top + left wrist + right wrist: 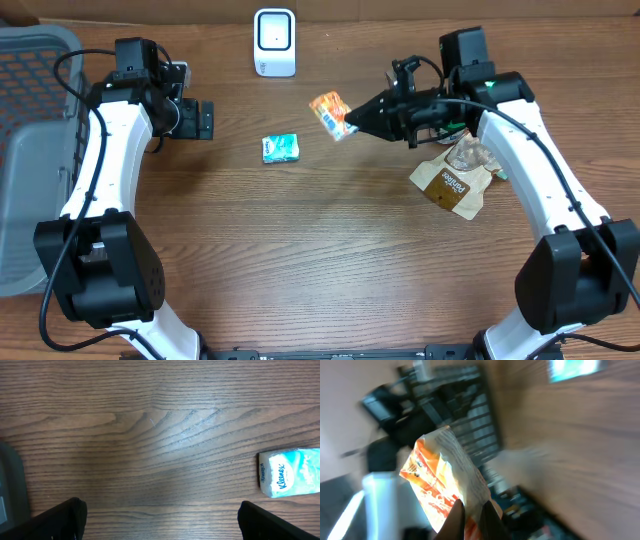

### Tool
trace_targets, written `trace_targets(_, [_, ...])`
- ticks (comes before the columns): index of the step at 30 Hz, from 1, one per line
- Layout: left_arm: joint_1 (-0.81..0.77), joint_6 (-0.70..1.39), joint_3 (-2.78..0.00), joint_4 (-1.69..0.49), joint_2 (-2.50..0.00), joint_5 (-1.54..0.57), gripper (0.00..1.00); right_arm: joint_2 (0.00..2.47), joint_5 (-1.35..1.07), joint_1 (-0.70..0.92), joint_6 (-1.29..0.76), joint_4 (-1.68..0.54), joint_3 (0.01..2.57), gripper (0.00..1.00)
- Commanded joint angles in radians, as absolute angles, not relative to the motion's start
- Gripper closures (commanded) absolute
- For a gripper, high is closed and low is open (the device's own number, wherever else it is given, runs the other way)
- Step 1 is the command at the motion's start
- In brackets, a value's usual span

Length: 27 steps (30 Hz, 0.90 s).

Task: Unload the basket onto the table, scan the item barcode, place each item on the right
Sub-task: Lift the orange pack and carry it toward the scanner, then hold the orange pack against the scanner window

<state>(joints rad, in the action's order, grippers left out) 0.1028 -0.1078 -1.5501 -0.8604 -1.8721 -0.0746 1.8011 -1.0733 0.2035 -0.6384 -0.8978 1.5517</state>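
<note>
An orange-and-white crinkled plastic snack packet hangs in mid-air above the brown wooden table, short of the white box-shaped barcode scanner. The right gripper pinches it at one edge, fingers pressed together on the film. The packet looks light, soft and slippery, and is probably best held at a sealed seam, clear of the barcode. The left gripper stands spread wide and empty near a small teal tissue pack.
</note>
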Motion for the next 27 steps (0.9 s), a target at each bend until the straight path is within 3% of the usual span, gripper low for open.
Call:
trace_targets(1, [0.106,-0.12,-1.559,-0.859,-1.864,-0.086,0.0,1.802,-0.865,0.227,-0.542,-0.916,1.563,0.96])
trace_targets(7, [0.105,-0.12,-1.56,-0.859,-1.864,-0.086,0.01,1.803,-0.646,0.273,-0.49,-1.032,1.693,0.96])
trace_targets(14, [0.105,-0.12,-1.56,-0.859,-1.864,-0.086,0.0,1.867,-0.322,0.328,-0.45,-1.149,2.057,0.96])
trace_targets(21, [0.104,-0.12,-1.56,-0.859,-1.864,-0.086,0.01,1.947,0.163,0.444,-0.284,-0.817,2.133,0.96])
trace_targets(27, [0.104,-0.12,-1.559,-0.859,-1.864,-0.086,0.01,2.105,0.333,0.503,-0.131,-0.459,2.133,0.96])
